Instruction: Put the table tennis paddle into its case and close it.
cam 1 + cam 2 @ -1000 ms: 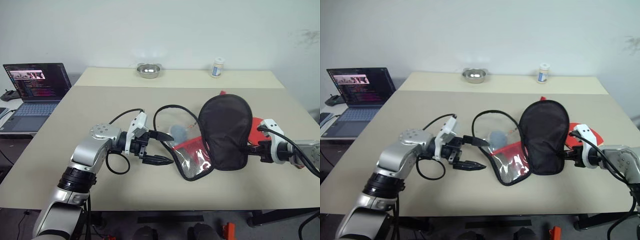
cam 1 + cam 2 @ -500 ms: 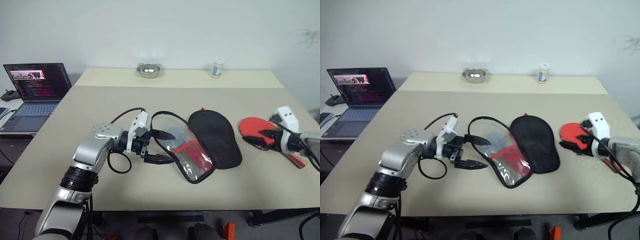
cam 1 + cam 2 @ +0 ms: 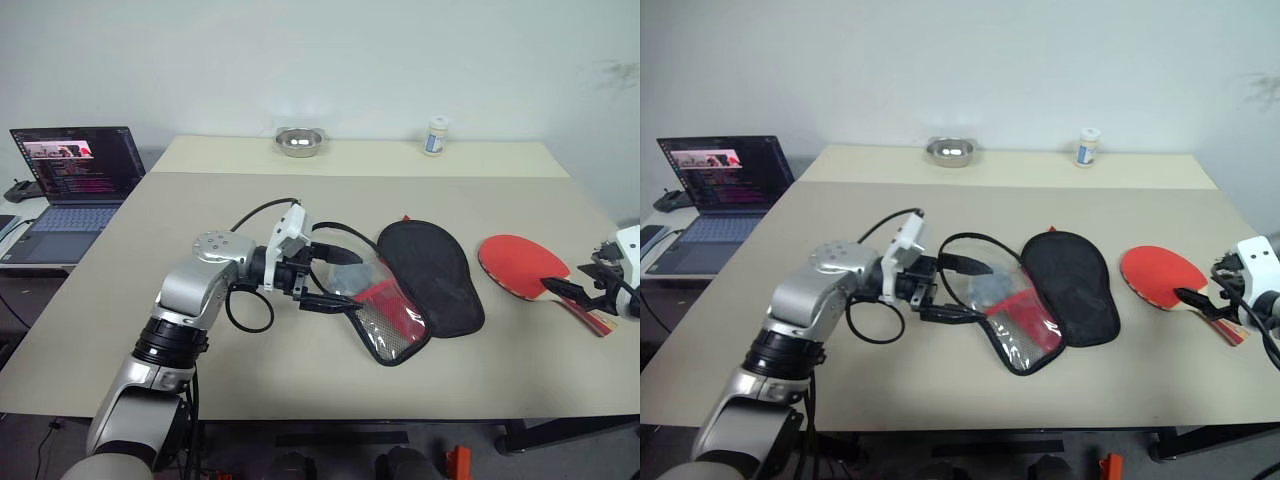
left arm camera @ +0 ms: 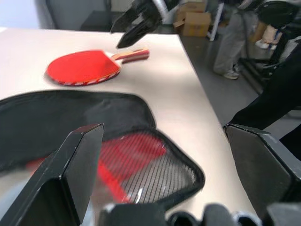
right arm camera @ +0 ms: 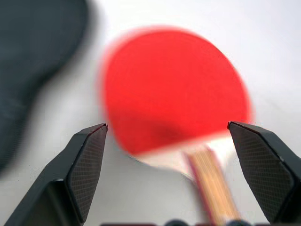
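While the case (image 3: 415,290) lies spread open near the middle of the worktop (image 3: 150,230), the paddle (image 3: 525,265) rests flat well to its right, red face up, clear of the case with bare worktop between them. Its wooden handle (image 3: 590,315) points to the near right. The case shows two parts: a black flap (image 3: 435,275) lying flat on the right, and to its left a red inner face with a black mesh patch (image 3: 385,325) and black edging, the near end of it reaching toward the near edge of the worktop.

At the left rim of the case, the left hand (image 3: 325,278) points right, its two black fingers (image 4: 70,165) spread apart on either side of the edging. Whether they touch the fabric cannot be told. In the left wrist view the mesh patch sits between them, with the paddle farther on.

By the right edge of the worktop, the right hand (image 3: 580,290) sits just beside the paddle's handle, fingers (image 5: 82,165) wide apart and holding nothing. Seen from the right wrist, the red face and the start of the handle lie between the two fingers.

Along the far side stand a small metal bowl (image 3: 297,140) and a little white bottle (image 3: 434,135). An open laptop (image 3: 65,185) sits off to the left on a separate surface.
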